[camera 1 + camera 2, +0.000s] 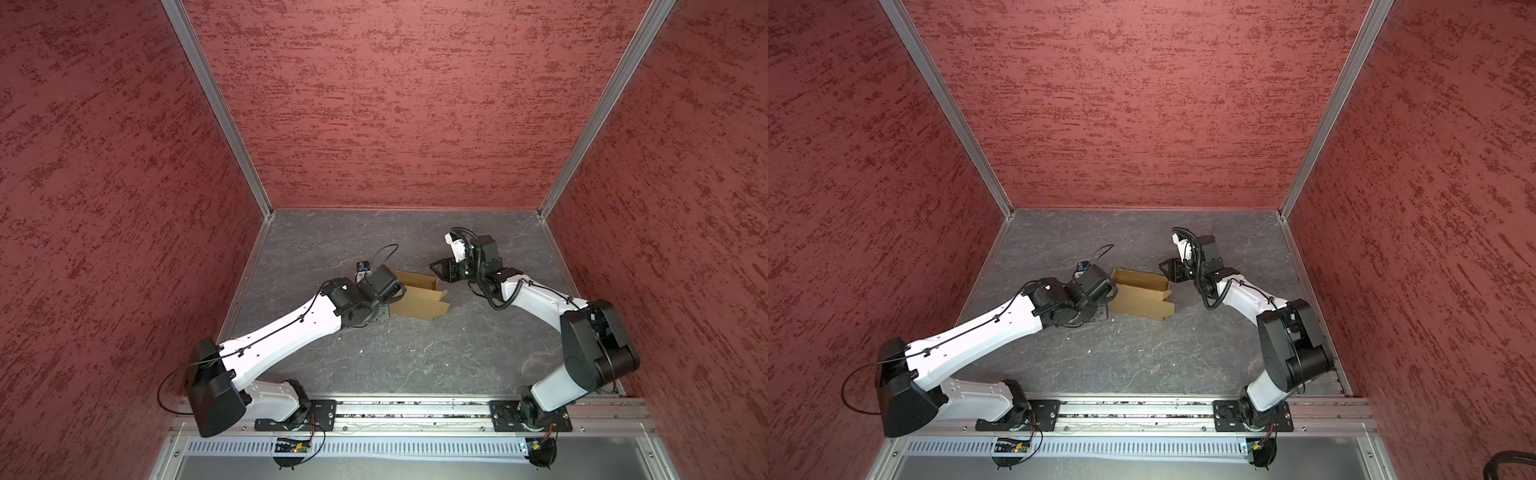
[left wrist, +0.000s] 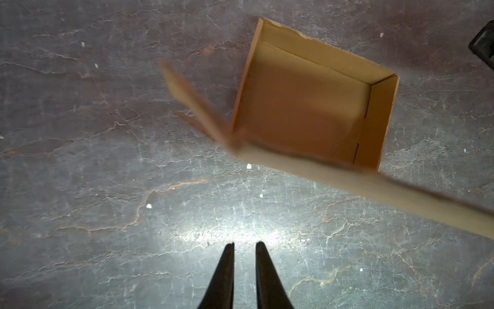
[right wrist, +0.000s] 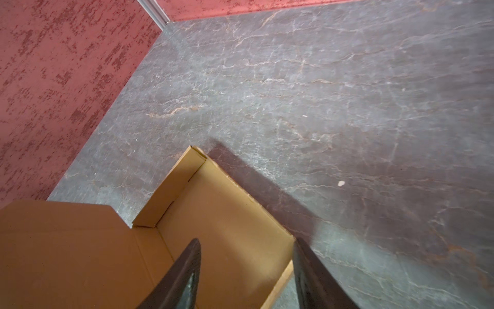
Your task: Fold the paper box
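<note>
The paper box [image 1: 419, 300] [image 1: 1142, 296] is plain brown cardboard and lies on the grey floor between my two arms, its tray part open upward with walls raised. In the left wrist view the box [image 2: 307, 107] shows its inside, and a blurred flap crosses in front of it. My left gripper [image 2: 245, 244] hangs short of the box over bare floor, its jaws a narrow gap apart and empty. My right gripper [image 3: 247, 240] is open above the box's [image 3: 227, 214] right end, one finger [image 3: 187, 267] over the inside and the other beyond the wall, holding nothing.
Red textured walls [image 1: 395, 104] close in the back and both sides. The grey stone-patterned floor [image 1: 395, 353] runs to the aluminium rail [image 1: 415, 409] at the front, where both arm bases sit. A few white specks [image 2: 149, 206] dot the floor.
</note>
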{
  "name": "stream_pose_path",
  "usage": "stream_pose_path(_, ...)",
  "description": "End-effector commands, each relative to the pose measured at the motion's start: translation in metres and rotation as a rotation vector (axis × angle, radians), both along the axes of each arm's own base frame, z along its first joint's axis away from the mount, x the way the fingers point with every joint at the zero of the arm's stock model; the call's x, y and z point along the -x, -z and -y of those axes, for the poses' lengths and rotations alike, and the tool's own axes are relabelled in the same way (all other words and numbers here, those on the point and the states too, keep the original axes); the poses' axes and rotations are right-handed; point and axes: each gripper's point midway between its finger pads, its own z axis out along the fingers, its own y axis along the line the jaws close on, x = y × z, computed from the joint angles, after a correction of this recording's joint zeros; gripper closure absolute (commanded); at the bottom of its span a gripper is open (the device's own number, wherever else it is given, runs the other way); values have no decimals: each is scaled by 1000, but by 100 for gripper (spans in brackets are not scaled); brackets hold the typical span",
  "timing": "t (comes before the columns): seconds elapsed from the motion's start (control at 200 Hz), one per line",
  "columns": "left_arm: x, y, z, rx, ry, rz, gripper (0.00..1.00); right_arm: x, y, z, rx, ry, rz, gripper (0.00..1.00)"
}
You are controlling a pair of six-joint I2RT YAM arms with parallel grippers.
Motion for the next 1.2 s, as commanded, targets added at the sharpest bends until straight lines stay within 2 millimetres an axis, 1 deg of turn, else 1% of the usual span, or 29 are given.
stream_pose_path(0.0, -16, -2, 19, 64, -31, 70, 83, 5, 2, -7, -15, -63, -13, 44)
stream_pose_path(0.12, -24, 7, 22, 46, -38, 72, 83, 9, 7, -11, -20, -85, -31, 45)
stream_pose_path(0.276, -38, 12, 21, 41, -52, 85, 83, 16, 9, -19, -22, -122, -39, 45)
stream_pose_path(0.486, -66, 15, 16, 71, -66, 102, 82, 23, 13, -24, -24, -138, -49, 46)
stream_pose_path(0.726, -101, 22, 19, 107, -59, 119, 83, 32, 14, -34, -41, -150, -62, 48)
stream_pose_path(1.017, -134, 21, 20, 120, -48, 135, 83, 45, 8, -54, -70, -198, -57, 48)
stream_pose_path(1.197, -152, 20, 30, 134, -20, 141, 83, 52, 8, -65, -88, -223, -60, 48)
